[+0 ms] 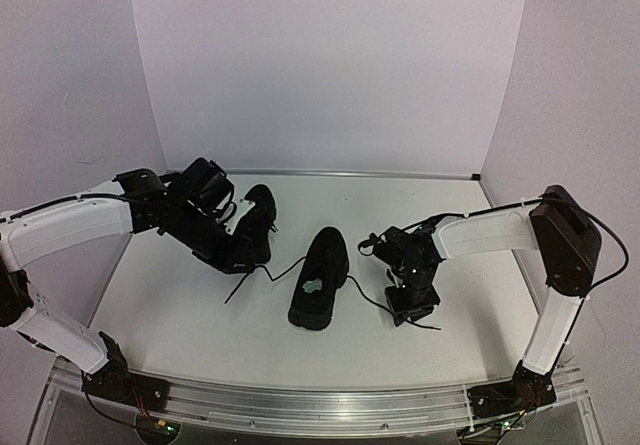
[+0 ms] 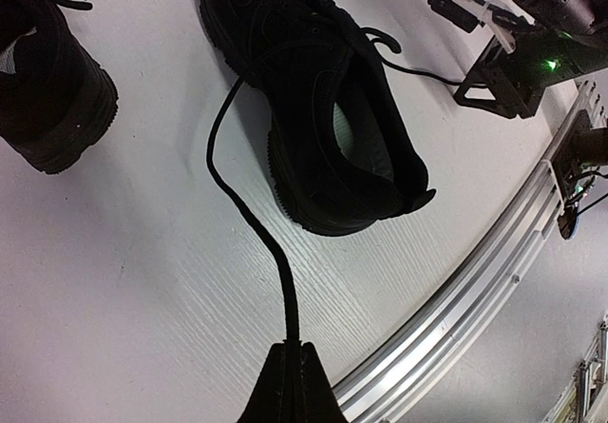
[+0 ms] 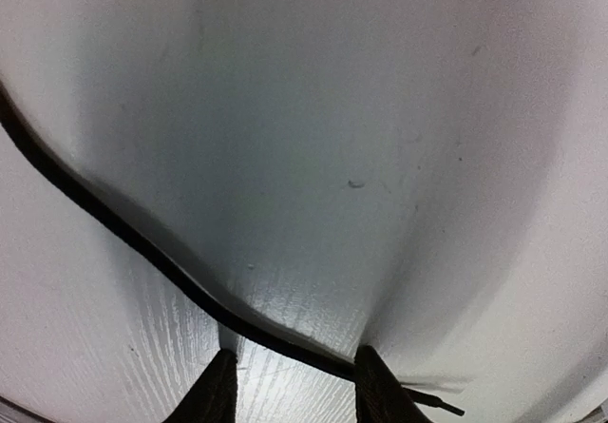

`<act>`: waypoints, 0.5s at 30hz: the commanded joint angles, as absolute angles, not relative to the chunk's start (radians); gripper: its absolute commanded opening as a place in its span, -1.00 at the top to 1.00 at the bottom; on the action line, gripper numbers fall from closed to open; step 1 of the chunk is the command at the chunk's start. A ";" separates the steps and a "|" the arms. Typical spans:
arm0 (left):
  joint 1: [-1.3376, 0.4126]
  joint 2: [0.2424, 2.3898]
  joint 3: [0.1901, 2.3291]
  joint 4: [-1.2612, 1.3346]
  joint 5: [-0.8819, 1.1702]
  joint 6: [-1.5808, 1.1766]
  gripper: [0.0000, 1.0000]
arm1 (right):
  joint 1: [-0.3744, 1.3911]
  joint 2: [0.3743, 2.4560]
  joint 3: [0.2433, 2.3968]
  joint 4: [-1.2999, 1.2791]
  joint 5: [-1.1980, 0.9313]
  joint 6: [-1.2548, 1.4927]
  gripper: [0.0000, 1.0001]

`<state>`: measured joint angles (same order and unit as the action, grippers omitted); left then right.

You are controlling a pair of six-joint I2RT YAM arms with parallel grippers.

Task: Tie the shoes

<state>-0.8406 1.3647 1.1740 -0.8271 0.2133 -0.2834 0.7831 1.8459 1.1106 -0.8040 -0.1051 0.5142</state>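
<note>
While left gripper (image 2: 290,355) is pinching lace (image 2: 223,171) running from pale-patched shoe (image 2: 313,90) ahead, right gripper (image 3: 294,385) is holding fingers apart, other lace (image 3: 123,233) crossing between them.

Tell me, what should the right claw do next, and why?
Probably close the right gripper: its fingers stand open over the table with a lace lying across the gap between them, while the left gripper is shut on the shoe's other lace.

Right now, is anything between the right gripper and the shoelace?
Nothing visible is. The shoelace lies on the bare table and runs straight across the gap of the open right gripper.
</note>
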 commanded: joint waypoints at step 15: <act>-0.799 1.361 1.339 -0.766 0.215 -0.172 1.00 | 0.776 1.626 1.329 -0.770 -0.228 0.608 1.00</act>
